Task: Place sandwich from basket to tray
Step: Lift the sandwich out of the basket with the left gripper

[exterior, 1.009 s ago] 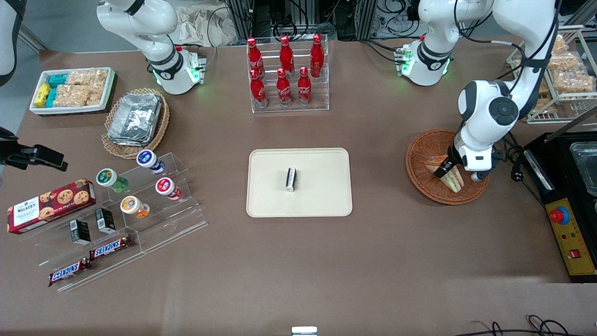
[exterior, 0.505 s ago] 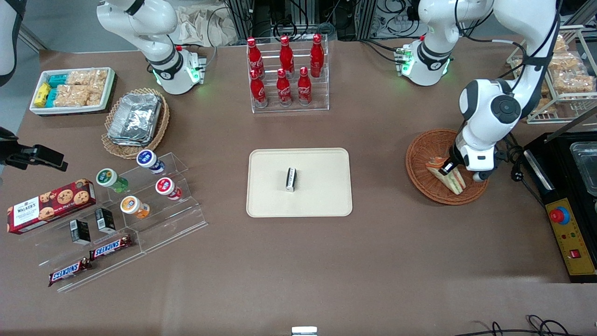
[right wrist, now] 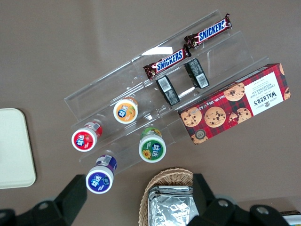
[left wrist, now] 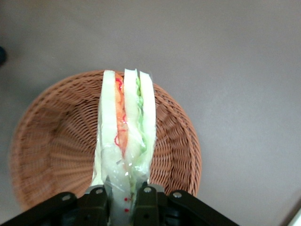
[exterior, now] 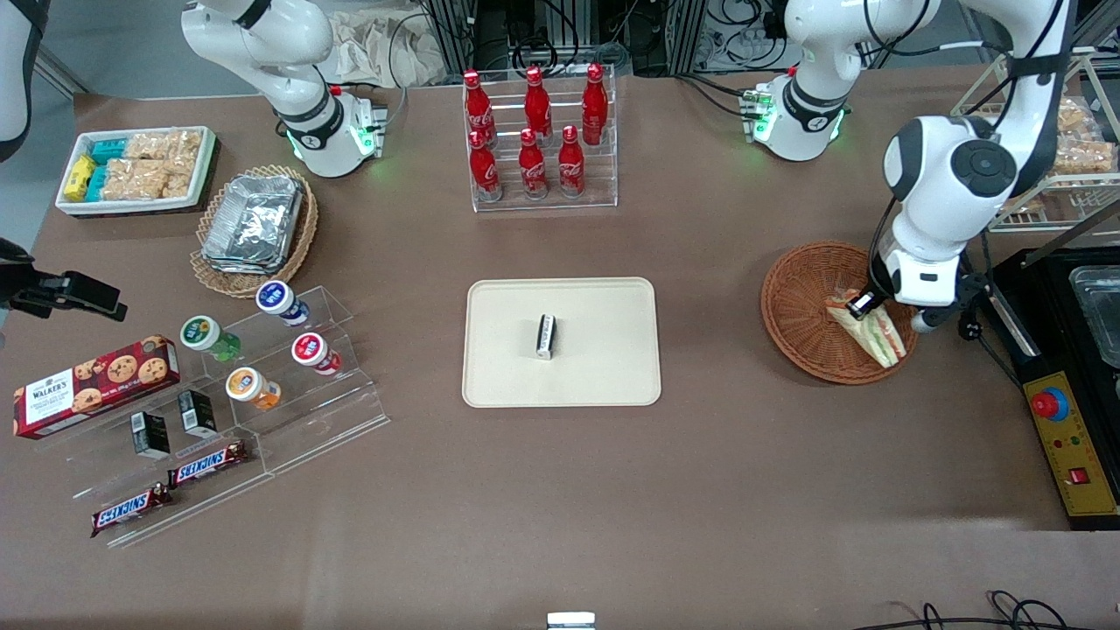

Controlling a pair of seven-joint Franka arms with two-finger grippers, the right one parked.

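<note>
Now gripper [exterior: 862, 304] gripping sandwich [exterior: 871, 329] above basket [exterior: 801, 302], Snickers bars [right wrist: 188, 43]

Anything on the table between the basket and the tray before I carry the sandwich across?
No: the front view shows bare tabletop between basket and tray. The hand grips the sandwich above the basket.

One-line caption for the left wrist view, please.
The hand shut on the wrapped sandwich, held above the basket.
</note>
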